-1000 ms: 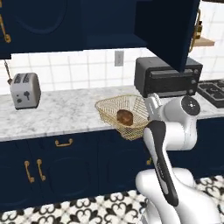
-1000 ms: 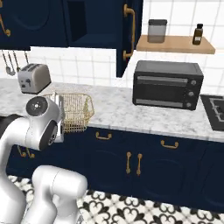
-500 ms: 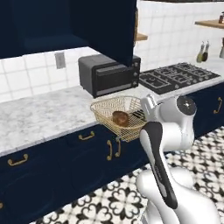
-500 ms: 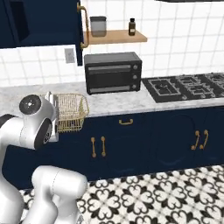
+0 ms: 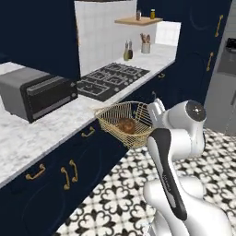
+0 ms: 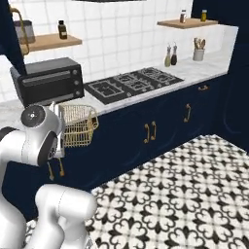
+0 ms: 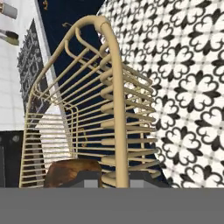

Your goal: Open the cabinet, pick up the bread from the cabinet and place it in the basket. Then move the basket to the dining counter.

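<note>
The golden wire basket hangs in the air in front of the worktop's edge, over the navy drawer fronts. My gripper is shut on its near rim. The bread, a round brown lump, lies on the basket's floor. From the right base view the basket juts out from the gripper beside the arm's round joint. The hand view looks along the basket's rim wire, clamped between the fingertips of the gripper, with the bread at lower left. A dark navy cabinet looms at upper left. The dining counter is out of view.
A black toaster oven stands on the marbled worktop, with a gas hob beyond it. Bottles and a utensil pot sit at the far corner under a wooden shelf. Tall navy units close the far end. Patterned floor lies to the right.
The whole scene has slid left as the base turns: the hob and the far corner have come into view, and the toaster oven has moved left. The basket with the bread stays in my gripper.
</note>
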